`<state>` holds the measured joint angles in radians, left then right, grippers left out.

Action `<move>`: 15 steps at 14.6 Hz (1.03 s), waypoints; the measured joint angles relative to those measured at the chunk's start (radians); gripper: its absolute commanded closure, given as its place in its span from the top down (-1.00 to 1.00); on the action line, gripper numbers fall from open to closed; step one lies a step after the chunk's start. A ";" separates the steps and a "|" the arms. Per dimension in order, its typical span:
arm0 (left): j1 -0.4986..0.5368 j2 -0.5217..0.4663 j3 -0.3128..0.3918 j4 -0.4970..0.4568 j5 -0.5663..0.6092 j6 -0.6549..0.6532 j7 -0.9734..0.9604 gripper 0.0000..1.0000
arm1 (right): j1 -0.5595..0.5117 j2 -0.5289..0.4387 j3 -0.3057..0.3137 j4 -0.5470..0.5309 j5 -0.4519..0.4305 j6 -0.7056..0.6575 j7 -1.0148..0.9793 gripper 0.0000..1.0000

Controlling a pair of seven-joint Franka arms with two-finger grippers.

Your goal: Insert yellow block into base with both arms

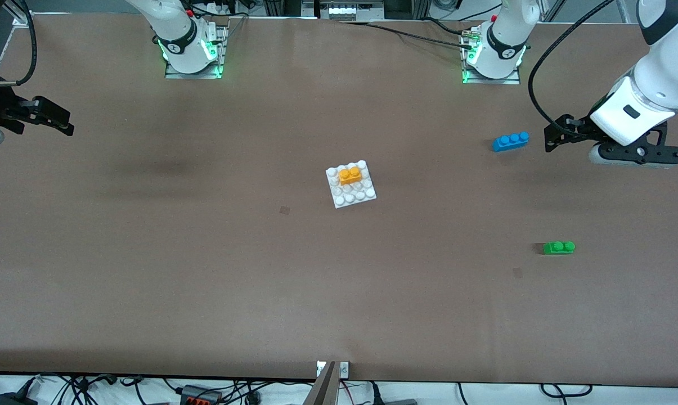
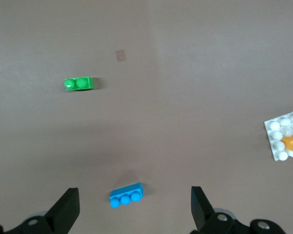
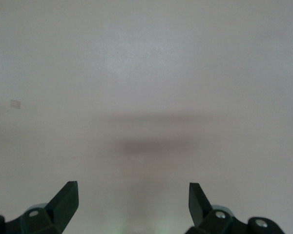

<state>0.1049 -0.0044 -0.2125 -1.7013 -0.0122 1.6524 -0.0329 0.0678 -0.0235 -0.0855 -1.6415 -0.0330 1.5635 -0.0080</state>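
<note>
At the middle of the counter point(image 1: 203, 270), the yellow block point(image 1: 350, 175) is seen seated on the base point(image 1: 350, 184); insertion is judged done; the left gripper point(image 2: 134, 207) and right gripper point(image 3: 133, 201) are held released, empty, above opposite counter ends.

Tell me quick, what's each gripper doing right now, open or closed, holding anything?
Left gripper: open, empty, hanging over the table near the blue brick.
Right gripper: open, empty, over bare table at the right arm's end.
</note>
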 measured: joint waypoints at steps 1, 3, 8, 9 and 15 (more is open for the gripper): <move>0.001 0.000 0.005 0.000 -0.004 -0.002 0.011 1.00 | 0.000 0.000 0.000 0.000 0.000 0.000 0.000 1.00; 0.002 0.000 0.012 0.000 -0.007 -0.005 0.015 1.00 | 0.001 0.000 0.001 0.000 0.000 0.000 0.000 1.00; 0.002 0.000 0.016 0.004 -0.009 -0.048 -0.053 1.00 | 0.001 0.000 0.001 0.000 0.000 0.000 0.000 1.00; 0.002 0.000 0.016 0.006 -0.009 -0.049 -0.059 1.00 | 0.001 0.000 0.001 0.000 0.000 0.000 0.000 1.00; 0.002 0.000 0.016 0.007 -0.009 -0.050 -0.064 1.00 | 0.001 0.000 0.001 0.000 0.000 0.000 0.000 1.00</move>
<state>0.1066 -0.0044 -0.1965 -1.6942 -0.0210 1.6023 -0.0968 0.0686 -0.0235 -0.0845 -1.6415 -0.0328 1.5634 -0.0080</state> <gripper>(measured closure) 0.000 0.000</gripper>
